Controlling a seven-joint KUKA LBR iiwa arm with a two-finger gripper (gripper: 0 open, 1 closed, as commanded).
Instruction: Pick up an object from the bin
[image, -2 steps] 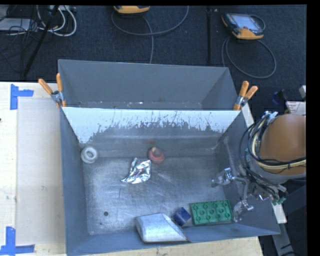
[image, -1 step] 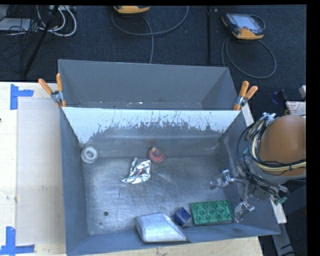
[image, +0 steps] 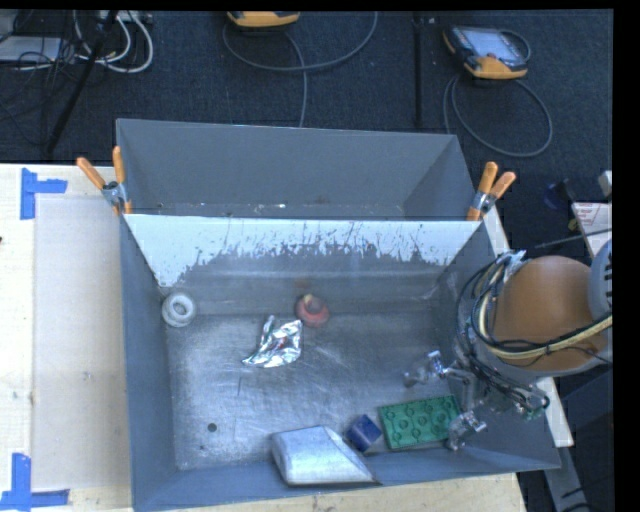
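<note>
Grey metal bin (image: 300, 200), seen from above. Arm in from right, w/ orange cover (image: 540, 300) and looped cables (image: 478, 312) at wrist.

Gripper (image: 440, 405) down in near-right corner of bin, close to right wall. Fingers (image: 425, 372) spread apart, not clamped on anything: one approx. at far edge of green studded plate (image: 412, 424), other by plate's near-right corner. Can't tell whether touching plate or just above it.

Green plate flat on bin floor, studs up, long side running roughly left-right, a bit skewed. Right end under gripper, left end in plain sight.

Just left of plate, touching or nearly so: small blue block (image: 364, 433). Further left, against near wall: flat grey-white pad (image: 315, 457), lying at an angle.

Other bits well apart from gripper:
- crumpled foil (image: 274, 344), approx. mid-floor
- small red lump (image: 313, 310), just beyond foil toward far wall
- white ring (image: 180, 308), far-left of floor, near left wall
- tiny dark spot (image: 212, 429), near-left of floor; too small to identify
</note>
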